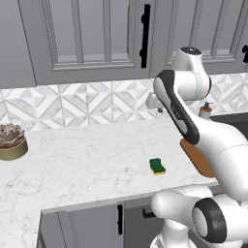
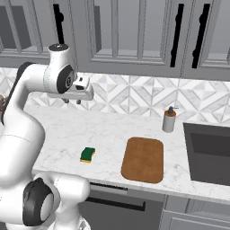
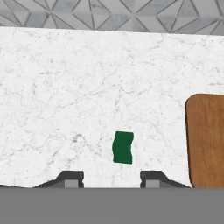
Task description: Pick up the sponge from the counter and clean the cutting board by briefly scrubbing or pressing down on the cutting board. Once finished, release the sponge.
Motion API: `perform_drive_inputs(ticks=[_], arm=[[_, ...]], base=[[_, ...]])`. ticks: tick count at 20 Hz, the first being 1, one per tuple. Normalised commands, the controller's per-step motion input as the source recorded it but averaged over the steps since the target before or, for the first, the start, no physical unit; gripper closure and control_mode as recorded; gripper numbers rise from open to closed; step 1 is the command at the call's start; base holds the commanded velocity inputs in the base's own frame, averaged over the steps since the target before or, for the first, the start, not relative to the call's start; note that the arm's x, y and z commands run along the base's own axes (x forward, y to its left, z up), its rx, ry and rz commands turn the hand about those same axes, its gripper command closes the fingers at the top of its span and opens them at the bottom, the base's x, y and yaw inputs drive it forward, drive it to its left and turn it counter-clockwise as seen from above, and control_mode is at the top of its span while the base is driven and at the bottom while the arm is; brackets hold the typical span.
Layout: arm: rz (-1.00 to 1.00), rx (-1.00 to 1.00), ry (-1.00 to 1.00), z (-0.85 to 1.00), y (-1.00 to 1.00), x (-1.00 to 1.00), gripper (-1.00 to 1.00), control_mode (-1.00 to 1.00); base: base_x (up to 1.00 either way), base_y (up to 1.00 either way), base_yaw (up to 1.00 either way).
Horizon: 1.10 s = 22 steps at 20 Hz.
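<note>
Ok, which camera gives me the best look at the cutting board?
The right base view: the whole cutting board lies unobstructed. In the left base view the arm hides most of it; the hand view crops it at the right edge.

One small rectangular sponge point(image 2: 88, 155), dark green on top over a yellow layer. One flat reddish-brown wooden cutting board point(image 2: 143, 159) with rounded corners. One wide white marble-look bench point(image 2: 112, 130) with faint grey veins carries both. One small grey soap dispenser point(image 2: 169, 120) with a dark pump stands near the back wall. One dark recessed sink point(image 2: 207, 152) — just a single basin, as far as the cropped right base view lets me judge. One potted succulent point(image 1: 11, 141) in a low olive bowl. One white robot arm, ending in one two-finger tool point(image 3: 111, 178).
</note>
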Motion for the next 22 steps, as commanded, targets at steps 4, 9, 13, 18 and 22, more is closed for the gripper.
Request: perform_drive_inputs(ticks=[4,9,13,18,22], arm=[[0.0,0.01,0.0,0.0,0.0,-0.01,-1.0,-1.0],[-0.01,0.02,-0.02,-0.27,-0.15,-0.19,-1.0,-1.0],[-0.06,0.0,0.0,-0.62,0.0,-0.32,-1.0,-1.0],[-0.07,0.0,0.0,-0.9,-0.05,-0.41,-1.0,-1.0],[-0.07,0.0,0.0,-0.78,-0.16,-0.28,-1.0,-1.0]], base=[[0.0,0.0,0.0],[0.0,0.0,0.0],[0.0,0.0,0.0],[0.0,0.0,0.0],[0.0,0.0,0.0]])
